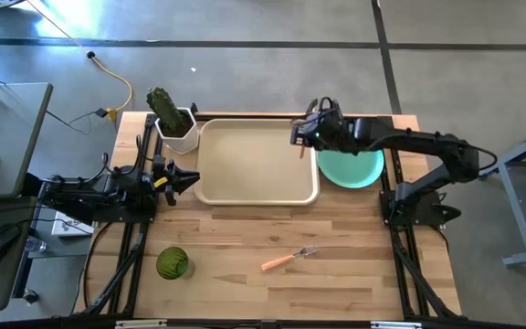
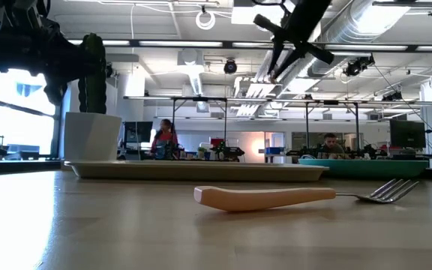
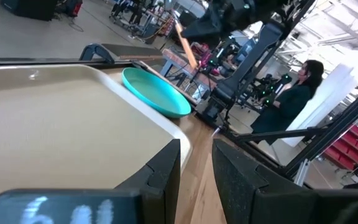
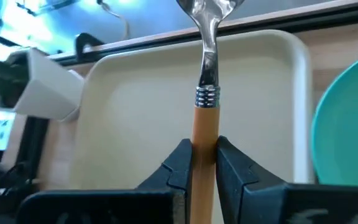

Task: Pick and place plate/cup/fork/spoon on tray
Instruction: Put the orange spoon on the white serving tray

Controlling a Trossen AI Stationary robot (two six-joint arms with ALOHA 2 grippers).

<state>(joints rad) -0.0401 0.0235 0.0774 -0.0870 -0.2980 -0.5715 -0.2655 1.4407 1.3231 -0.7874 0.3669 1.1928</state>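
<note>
My right gripper [image 1: 302,139] is shut on the spoon [image 4: 206,74], held in the air above the far right corner of the beige tray [image 1: 257,162]. The teal plate [image 1: 350,169] lies flat on the table against the tray's right side. The fork [image 1: 290,259] lies flat on the table near the front, and also shows in the low view [image 2: 291,197]. The green cup [image 1: 173,263] stands at the front left. My left gripper [image 1: 188,179] waits at the tray's left rim, its fingers [image 3: 166,180] a little apart and empty. My right gripper pinches the spoon's orange handle [image 4: 204,134] between its two fingers. The spoon stands crosswise to the fingers, with its metal bowl [image 4: 207,9] at the far end. The fingers come from the table's right, slanting down. The spoon is lifted clear of tray and table.
A white pot with a cactus [image 1: 176,126] stands at the tray's far left corner. Black frame rails [image 1: 140,228] run along both table sides. Bare wood lies between tray and front edge, around fork and cup. People sit in the room beyond the table.
</note>
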